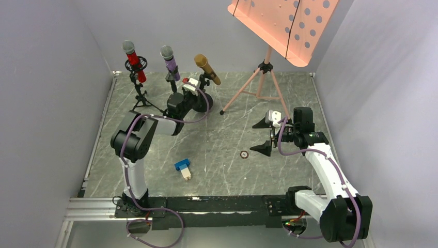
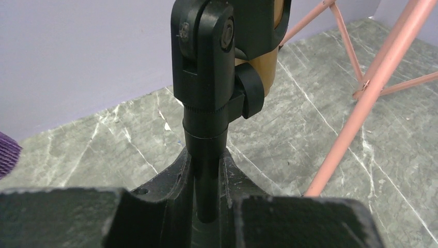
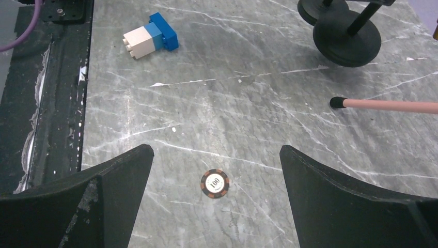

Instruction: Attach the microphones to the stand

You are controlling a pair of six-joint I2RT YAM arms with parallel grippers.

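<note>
Gold mesh-headed handheld microphone (image 1: 207,69) tilted in clip (image 2: 255,23) atop black stand post (image 2: 204,124), left of pink tripod music stand (image 1: 263,82); glittery red microphone (image 1: 133,59), glittery purple microphone (image 1: 169,61) further left, mounted. Left tool (image 2: 205,161) pinches post; jerky release could topple it. Right tool (image 3: 217,151) spread, idle.

Three microphones stand in a row at the far left of your table (image 1: 227,178): the left microphone (image 1: 134,61), the middle microphone (image 1: 171,64) and the right microphone (image 1: 207,70). Your left gripper (image 2: 207,173) sits around the post (image 2: 206,150) under the right microphone. The music stand (image 1: 264,77) is to their right, at the back. The chip (image 3: 215,184) lies mid-table, just beside your right gripper (image 1: 257,138). The block (image 1: 183,168) lies left of the chip, nearer the arm bases.
</note>
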